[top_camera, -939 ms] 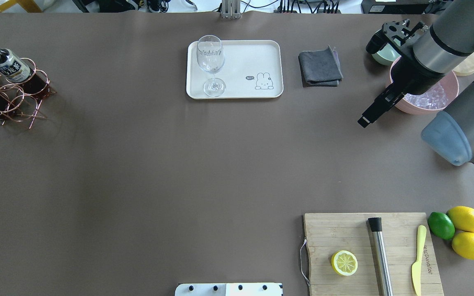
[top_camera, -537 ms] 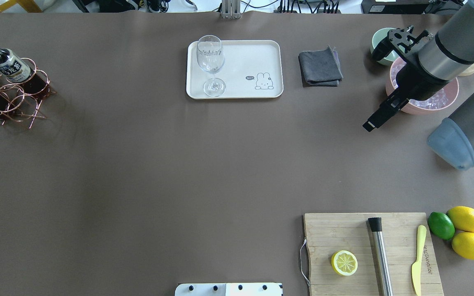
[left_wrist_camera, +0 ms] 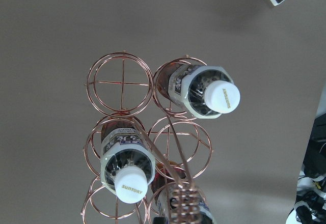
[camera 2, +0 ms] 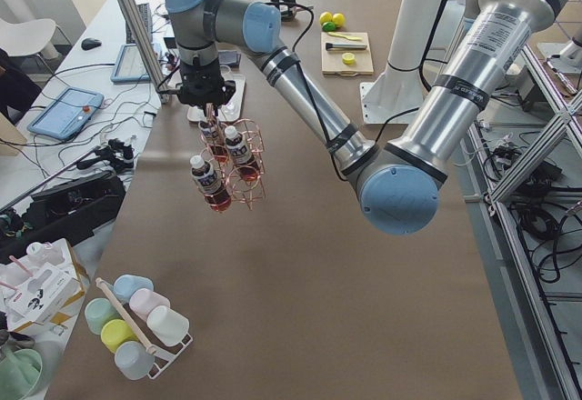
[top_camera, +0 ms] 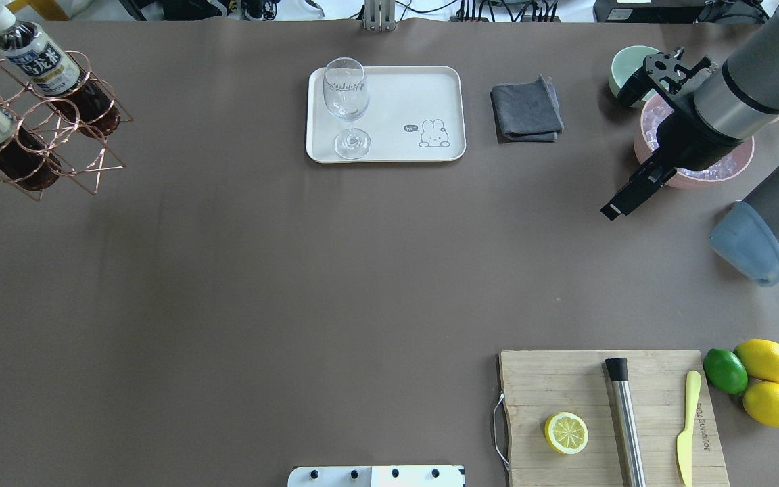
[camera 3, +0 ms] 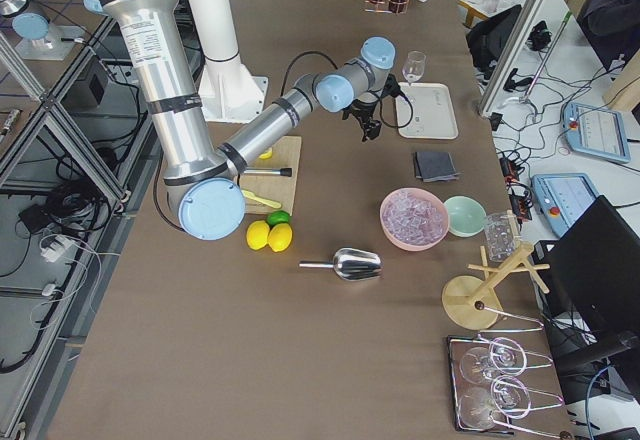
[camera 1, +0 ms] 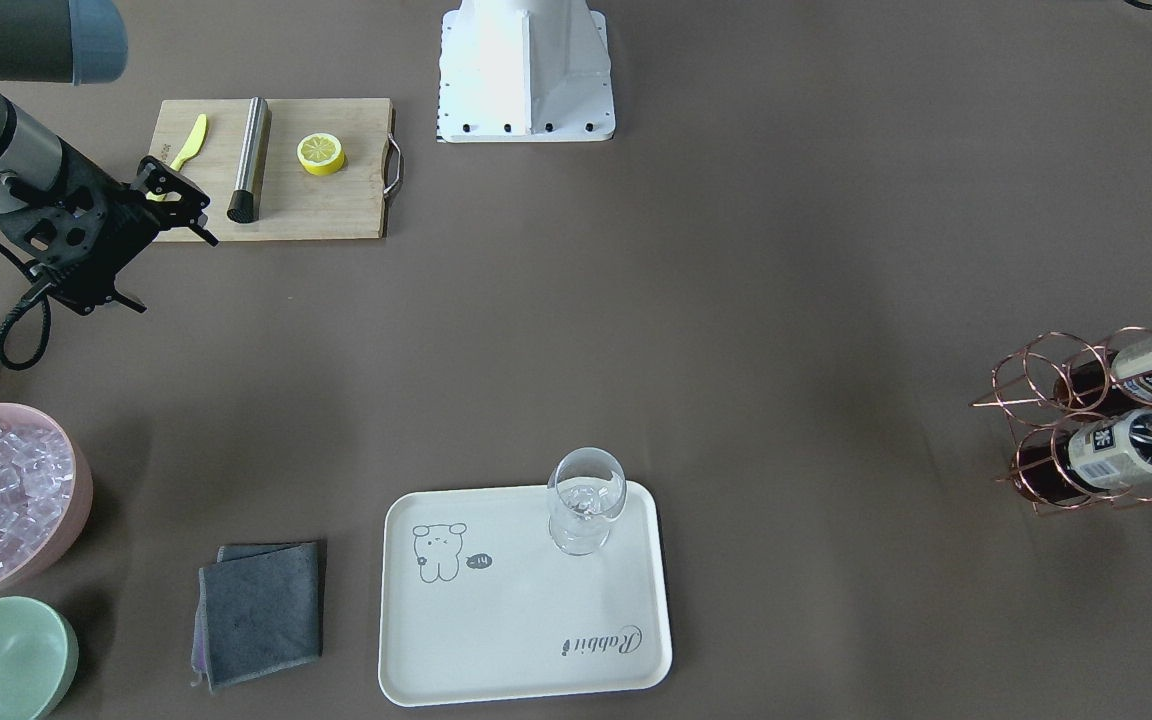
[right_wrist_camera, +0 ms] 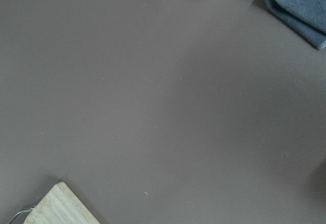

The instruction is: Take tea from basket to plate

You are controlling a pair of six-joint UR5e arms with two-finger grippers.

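The basket [top_camera: 85, 145] hangs in the air at the table's far left, tilted, with three tea bottles [top_camera: 38, 61] in its rings. In the exterior left view my left gripper [camera 2: 207, 100] is at the coiled handle above the basket [camera 2: 245, 177]; its jaws are closed on the handle. The left wrist view looks down on the white caps [left_wrist_camera: 222, 95] and the handle [left_wrist_camera: 178, 203]. The plate [top_camera: 403, 95] lies far centre with a stemmed glass [top_camera: 345, 101] on it. My right gripper [top_camera: 611, 208] hovers empty at far right; its jaws are seen edge-on.
A grey cloth [top_camera: 526, 111] lies right of the plate. A pink bowl of ice [top_camera: 734, 169] and a mint bowl [top_camera: 626, 64] sit under the right arm. A cutting board [top_camera: 565, 385] with half lemon, muddler and knife is near right, beside lemons [top_camera: 768, 358].
The basket with its bottles has risen off the table and shifted toward the far edge and slightly right. My right arm has drifted a little to the right.
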